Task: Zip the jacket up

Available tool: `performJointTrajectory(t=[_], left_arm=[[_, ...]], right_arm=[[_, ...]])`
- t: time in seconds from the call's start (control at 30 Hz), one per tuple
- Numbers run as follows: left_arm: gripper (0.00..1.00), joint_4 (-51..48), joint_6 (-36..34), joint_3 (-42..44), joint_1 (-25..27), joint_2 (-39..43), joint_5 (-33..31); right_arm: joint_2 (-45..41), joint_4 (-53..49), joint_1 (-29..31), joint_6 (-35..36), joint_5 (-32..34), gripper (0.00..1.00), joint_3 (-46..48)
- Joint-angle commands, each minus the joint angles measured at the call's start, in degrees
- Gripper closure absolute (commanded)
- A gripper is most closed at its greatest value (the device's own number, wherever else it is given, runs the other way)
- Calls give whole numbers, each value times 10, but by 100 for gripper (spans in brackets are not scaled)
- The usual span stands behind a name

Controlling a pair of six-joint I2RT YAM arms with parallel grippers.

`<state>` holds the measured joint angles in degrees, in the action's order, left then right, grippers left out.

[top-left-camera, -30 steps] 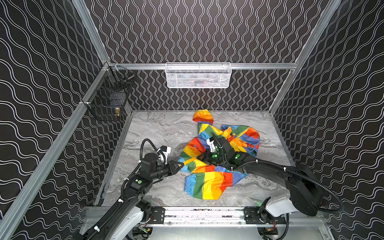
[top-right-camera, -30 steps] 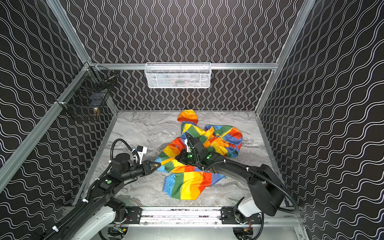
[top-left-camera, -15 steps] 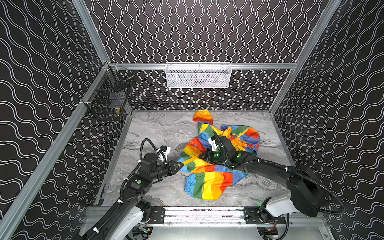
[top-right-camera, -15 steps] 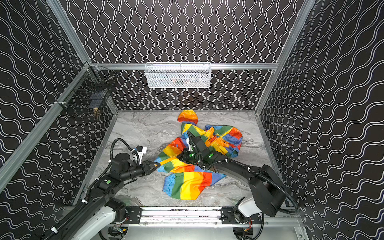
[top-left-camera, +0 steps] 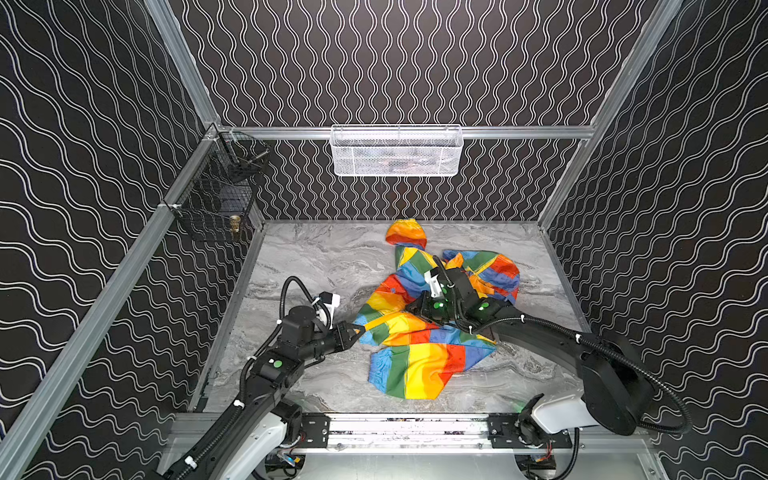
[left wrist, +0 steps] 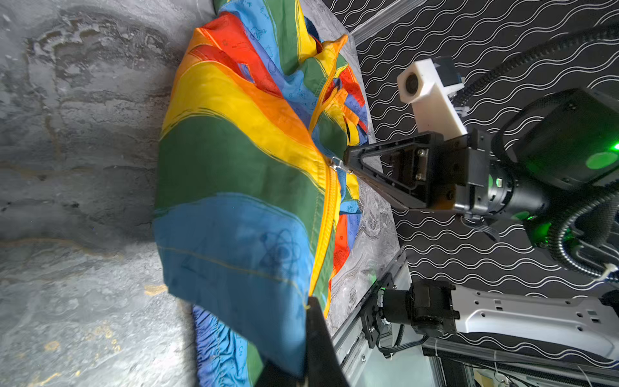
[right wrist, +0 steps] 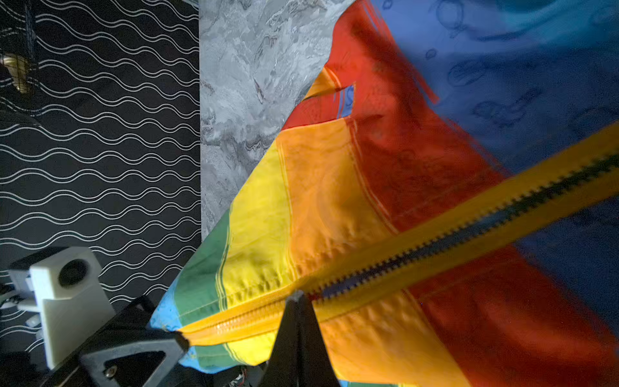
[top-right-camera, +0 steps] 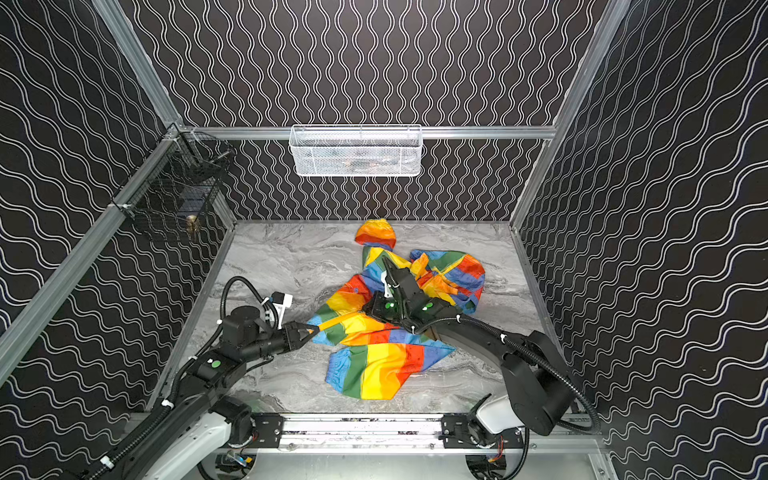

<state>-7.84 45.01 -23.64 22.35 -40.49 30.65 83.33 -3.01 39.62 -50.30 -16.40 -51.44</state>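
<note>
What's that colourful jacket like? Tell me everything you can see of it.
The jacket is thin, crinkly cloth in broad red, orange, yellow, green and blue stripes. It lies crumpled on the grey marbled table. Its orange zipper is closed only near the hem; beyond that the teeth gape apart. The left gripper pinches the hem end, and the right gripper pinches the metal zipper pull.
</note>
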Motion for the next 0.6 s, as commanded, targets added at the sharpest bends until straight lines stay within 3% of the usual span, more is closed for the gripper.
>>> performJointTrajectory(t=[0.0,0.57], left_arm=[[100,-8,-11,-5,-1,2,-6],[100,-13,-15,-10,-1,2,-5]], right_arm=[[-4,-29,-12,20,24,100,-10],[-7,-72,-93,71,19,100,-22]])
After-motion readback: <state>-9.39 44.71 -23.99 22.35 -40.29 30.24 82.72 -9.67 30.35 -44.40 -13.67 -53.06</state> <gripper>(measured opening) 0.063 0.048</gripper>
